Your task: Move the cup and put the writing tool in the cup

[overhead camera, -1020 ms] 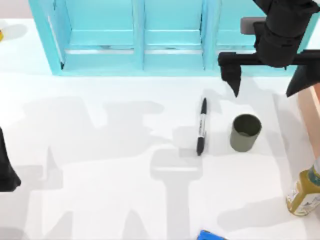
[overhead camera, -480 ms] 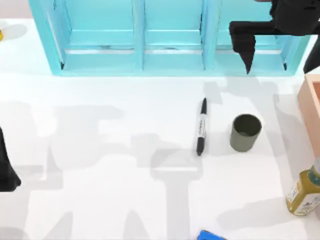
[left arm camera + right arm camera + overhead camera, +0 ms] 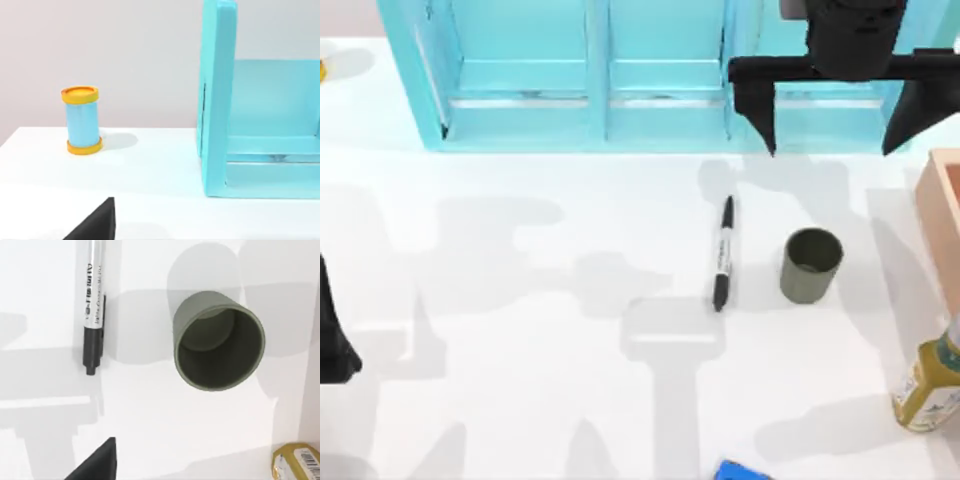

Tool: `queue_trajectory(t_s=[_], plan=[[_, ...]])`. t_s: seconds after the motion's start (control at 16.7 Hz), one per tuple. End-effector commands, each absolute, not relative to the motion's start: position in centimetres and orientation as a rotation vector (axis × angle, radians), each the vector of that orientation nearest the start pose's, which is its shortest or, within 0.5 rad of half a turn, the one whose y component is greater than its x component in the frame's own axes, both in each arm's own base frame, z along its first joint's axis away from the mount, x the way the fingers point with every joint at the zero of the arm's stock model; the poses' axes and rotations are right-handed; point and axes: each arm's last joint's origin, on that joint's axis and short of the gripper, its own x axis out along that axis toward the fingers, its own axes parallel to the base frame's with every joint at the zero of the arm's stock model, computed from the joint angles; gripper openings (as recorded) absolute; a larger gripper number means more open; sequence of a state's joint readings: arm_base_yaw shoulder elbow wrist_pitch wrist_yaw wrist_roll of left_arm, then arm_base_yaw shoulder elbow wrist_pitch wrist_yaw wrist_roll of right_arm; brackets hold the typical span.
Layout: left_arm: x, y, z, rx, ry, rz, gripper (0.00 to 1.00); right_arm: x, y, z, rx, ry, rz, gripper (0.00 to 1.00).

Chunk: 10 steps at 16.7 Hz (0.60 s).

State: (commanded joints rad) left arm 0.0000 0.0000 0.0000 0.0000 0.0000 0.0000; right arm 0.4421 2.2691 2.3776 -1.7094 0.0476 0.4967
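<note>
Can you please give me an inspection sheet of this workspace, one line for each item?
Surface: white table, crossed by grey shadows.
Job's things: cup upright, empty inside, right of centre; marker lying flat on the table to the cup's left, apart from it.
Clutter: yellow-green bottle at the right edge; blue object at the near edge; orange-capped light blue container standing at the far left.
Hands: right hand open, in the air above the cabinet front, behind the cup; left arm parked at the left edge.
Cables: nothing seen.
Surroundings: turquoise cabinet along the back; tan box at the right edge.
</note>
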Motion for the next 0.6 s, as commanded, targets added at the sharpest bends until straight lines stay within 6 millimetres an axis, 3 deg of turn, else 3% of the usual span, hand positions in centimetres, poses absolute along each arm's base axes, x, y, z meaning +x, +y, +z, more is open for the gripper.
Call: queue_trajectory(t_s=[0.36, 0.6], plan=[[10.6, -0.1, 16.0, 0.000, 0.000, 0.000, 1.00, 40.9, 26.2, 21.2, -0.018, 1.591, -0.217, 1.00], [10.6, -0.1, 16.0, 0.000, 0.000, 0.000, 1.00, 40.5, 28.6, 18.3, -0.022, 1.585, -0.273, 1.00]])
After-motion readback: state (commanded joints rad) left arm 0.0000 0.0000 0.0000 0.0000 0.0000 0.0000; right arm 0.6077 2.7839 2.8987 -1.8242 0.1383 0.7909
